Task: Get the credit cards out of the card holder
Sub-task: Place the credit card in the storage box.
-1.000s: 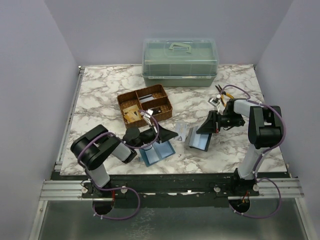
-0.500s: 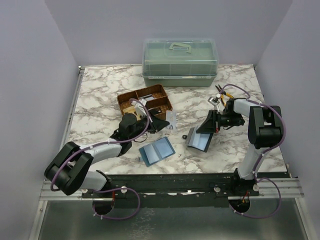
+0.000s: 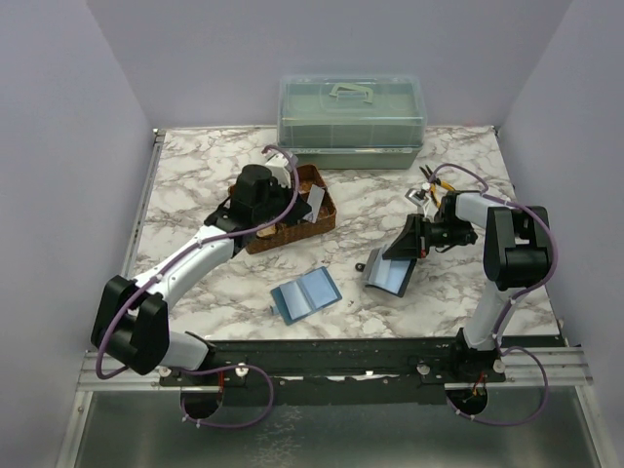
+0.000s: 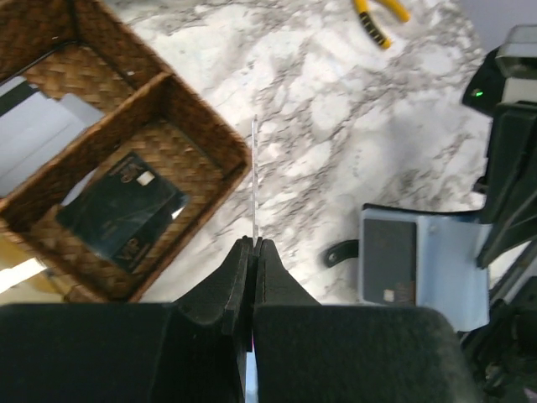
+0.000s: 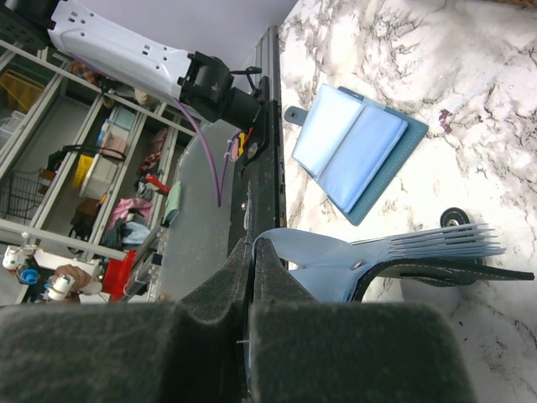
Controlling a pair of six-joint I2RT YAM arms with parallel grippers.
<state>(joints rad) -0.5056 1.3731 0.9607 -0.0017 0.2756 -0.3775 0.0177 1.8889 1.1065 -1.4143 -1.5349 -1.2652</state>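
Card holder [image 3: 388, 274] in right claw [image 5: 253, 245]

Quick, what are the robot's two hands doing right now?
Left gripper: closed, holding a credit card by its edge.
Right gripper: closed on the card holder, pinching an inner sleeve.

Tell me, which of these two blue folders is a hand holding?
The black-backed card holder, pinched by the right hand; the light-blue folder lies flat, untouched.
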